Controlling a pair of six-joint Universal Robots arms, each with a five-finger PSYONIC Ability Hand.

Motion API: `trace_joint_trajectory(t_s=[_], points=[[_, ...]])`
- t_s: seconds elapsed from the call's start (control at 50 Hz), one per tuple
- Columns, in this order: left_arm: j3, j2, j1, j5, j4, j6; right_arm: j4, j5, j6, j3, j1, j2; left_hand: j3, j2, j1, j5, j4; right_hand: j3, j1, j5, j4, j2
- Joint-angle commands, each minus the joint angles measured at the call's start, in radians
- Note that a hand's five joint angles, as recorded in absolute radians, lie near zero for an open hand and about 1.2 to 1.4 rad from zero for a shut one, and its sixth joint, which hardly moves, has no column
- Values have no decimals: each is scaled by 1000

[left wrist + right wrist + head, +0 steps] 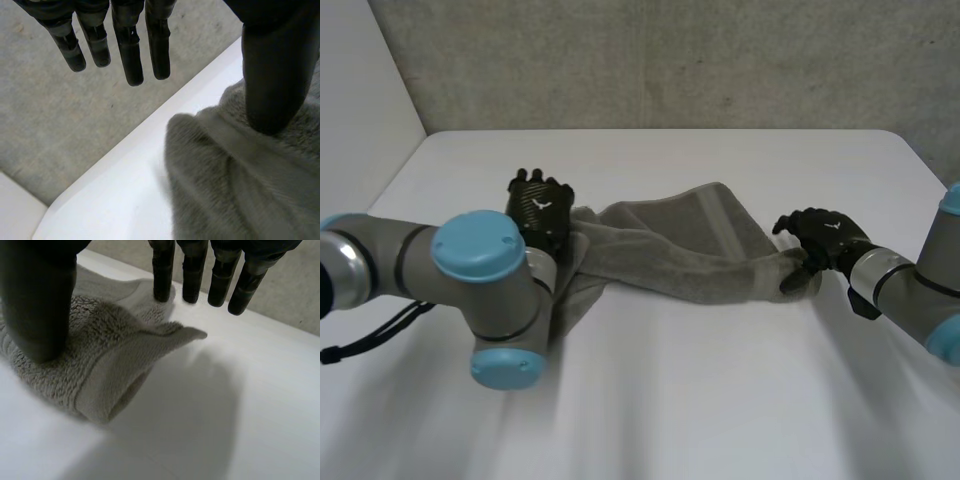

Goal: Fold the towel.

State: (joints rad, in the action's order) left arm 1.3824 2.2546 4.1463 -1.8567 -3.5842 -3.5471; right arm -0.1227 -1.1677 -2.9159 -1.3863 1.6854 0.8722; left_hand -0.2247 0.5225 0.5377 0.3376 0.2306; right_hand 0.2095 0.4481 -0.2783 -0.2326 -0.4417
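**Grey terry towel [690, 250] lies rumpled across the white worktop [660, 400], not yet folded.**
We see the black left hand [542, 210] and black right hand [825, 240] open, fingers straight, the right thumb at one end, the left hand moving above the other; we judge this readies the cloth for spreading flat before any fold.

Bright, soft light on white table [720, 160]

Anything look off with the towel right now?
Yes. The towel is not spread flat: it lies bunched and wrinkled in a narrow band across the table, stretched between the left hand and the right hand, one at each end.
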Motion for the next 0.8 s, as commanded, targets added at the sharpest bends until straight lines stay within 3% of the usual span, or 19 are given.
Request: trace_joint_trajectory(t_s=[0.02, 0.2, 0.34, 0.62, 0.8], points=[[75, -52, 44, 8, 15, 1, 67, 10, 3, 70, -3, -59, 50, -4, -19, 7, -56, -35, 282, -277, 58, -289], [167, -82, 77, 19, 55, 4, 143, 22, 11, 78, -1, -50, 50, 11, -4, 21, -56, -35, 615, -610, 58, -621], [185, -119, 86, 19, 90, 10, 166, 94, 18, 26, -7, 36, 50, 34, 19, 45, -56, -35, 820, -815, 58, -826], [185, -270, 81, 62, 122, 25, 164, 123, 191, -66, -53, 172, 50, 23, 8, 33, -56, -35, 846, -842, 58, -853], [115, -267, -9, 77, 193, 231, 164, 129, 198, -79, -47, 183, 50, -15, -31, -5, -56, -35, 846, -842, 58, -853]])
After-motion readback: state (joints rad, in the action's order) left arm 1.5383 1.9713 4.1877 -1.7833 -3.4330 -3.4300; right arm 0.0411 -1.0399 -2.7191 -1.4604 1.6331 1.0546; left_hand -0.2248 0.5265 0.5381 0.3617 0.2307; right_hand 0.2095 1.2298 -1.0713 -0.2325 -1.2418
